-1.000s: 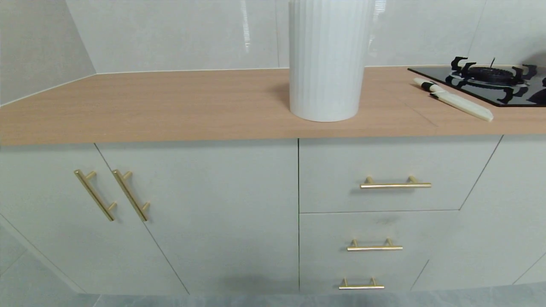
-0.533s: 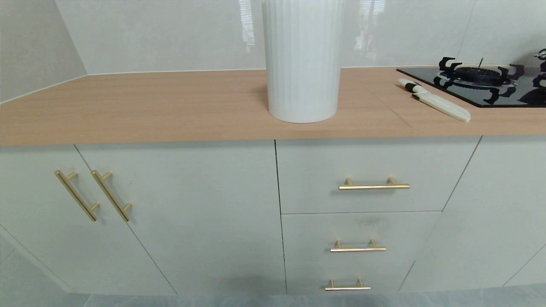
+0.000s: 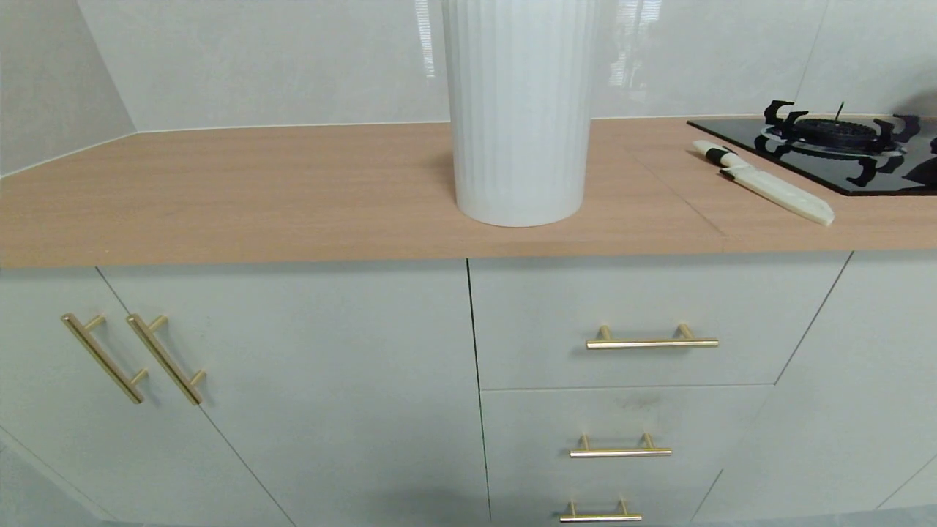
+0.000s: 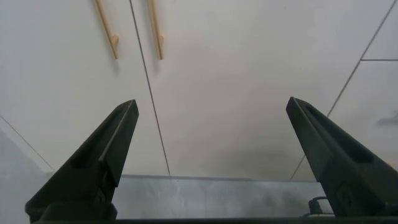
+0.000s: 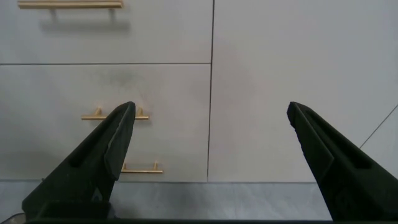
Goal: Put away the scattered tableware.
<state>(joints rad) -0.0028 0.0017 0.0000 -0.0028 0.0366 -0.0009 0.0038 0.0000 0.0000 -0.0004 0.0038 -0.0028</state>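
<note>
left tool (image 4: 212, 102): two matte black wedge fingers (image 4: 102, 152), tapering to tips | right tool (image 5: 211, 106): same black tapered pair

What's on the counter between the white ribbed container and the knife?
Bare wooden countertop only, in the head view, from white ribbed container to knife.

Container (image 3: 518, 110): white, vertically ribbed; knife (image 3: 763, 181): cream with a black band near the handle; hob (image 3: 805, 155): glossy black. Table (image 3: 219, 197) shows light brown wood grain; cabinet fronts (image 3: 329, 380) are pale grey with gold handles (image 3: 651, 342); wall tiles (image 3: 256, 66) are glossy pale grey. Left gripper (image 4: 211, 102) and right gripper (image 5: 210, 106): dark grey jaws.
</note>
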